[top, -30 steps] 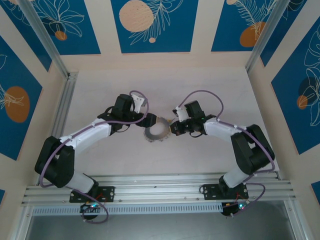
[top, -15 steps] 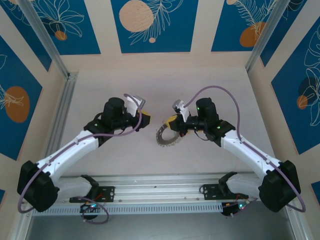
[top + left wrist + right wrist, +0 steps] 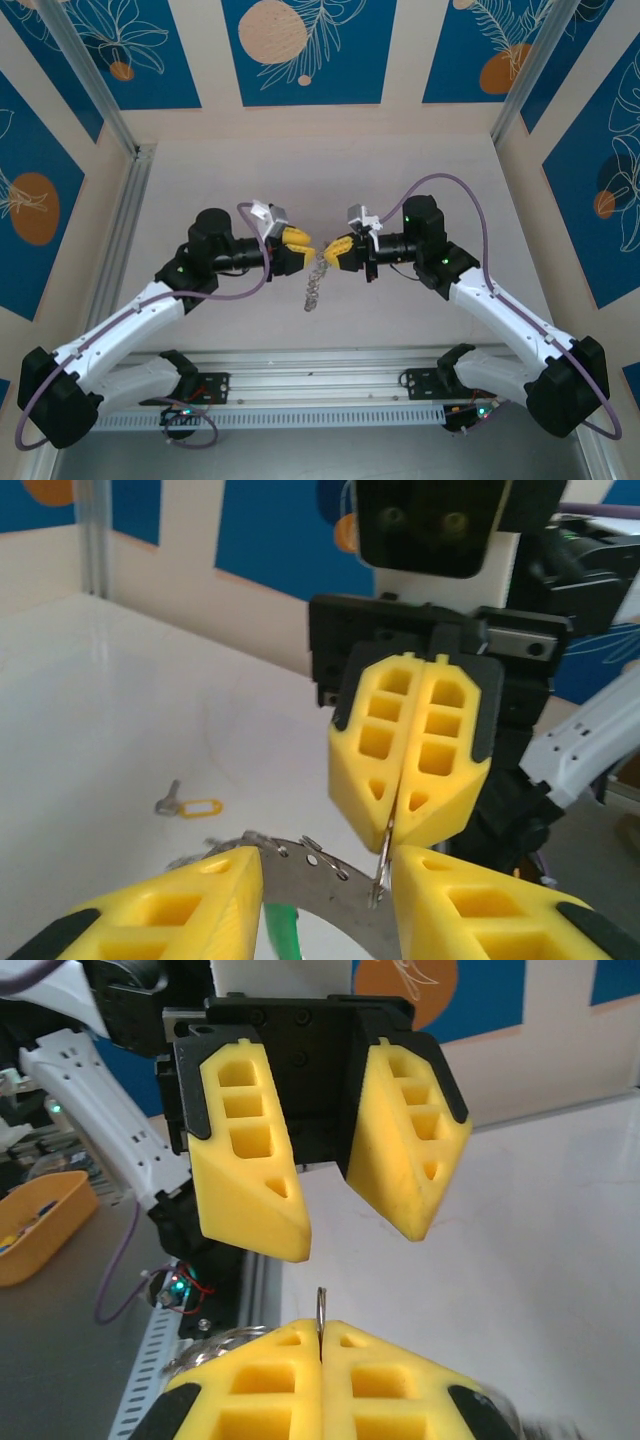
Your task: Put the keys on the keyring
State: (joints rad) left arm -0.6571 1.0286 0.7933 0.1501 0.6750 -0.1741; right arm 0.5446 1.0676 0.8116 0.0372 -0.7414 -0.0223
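Top view, frame centre: both grippers meet tip to tip above the table (image 3: 200, 170).

Right gripper (image 3: 333, 250): yellow fingers (image 3: 250, 1390) clenched on the thin edge of the keyring (image 3: 315, 283). The ring hangs edge-on below the tips, lower end toward the near rail.

Left gripper (image 3: 297, 240): jaws part open, facing the right one. In the left wrist view the ring's grey band runs between its fingertips; contact cannot be told.

Green key (image 3: 282, 930) sits at the ring, bottom edge of the left wrist frame. A small key with a yellow loop head (image 3: 185, 806) lies on the table, left of centre, well apart.
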